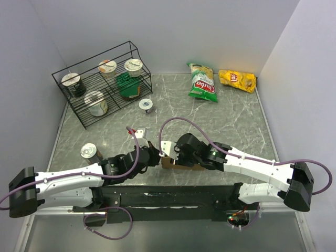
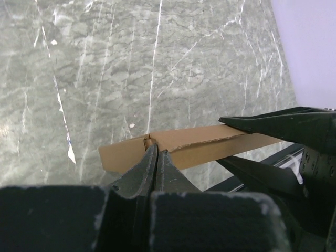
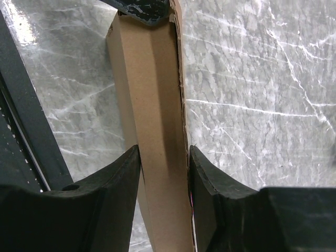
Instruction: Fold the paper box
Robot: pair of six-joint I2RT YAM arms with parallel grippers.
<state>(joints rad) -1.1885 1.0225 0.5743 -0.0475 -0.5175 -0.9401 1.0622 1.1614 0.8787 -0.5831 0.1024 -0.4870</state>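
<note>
Paper box [image 3: 147, 79] long axis left-right; left claw [image 2: 156, 151] pinched shut on end, right claw [image 3: 164, 155] clamps sides.

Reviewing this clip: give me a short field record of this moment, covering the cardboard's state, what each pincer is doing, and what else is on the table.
paper box: brown cardboard, folded into a narrow shape, held between the two arms by the near edge of the table
left pincer: shut, tips pinching the box's edge
right pincer: closed on the box, one finger on each side
far right: green chip bag, yellow chip bag
far left: wire rack holding cups
</note>
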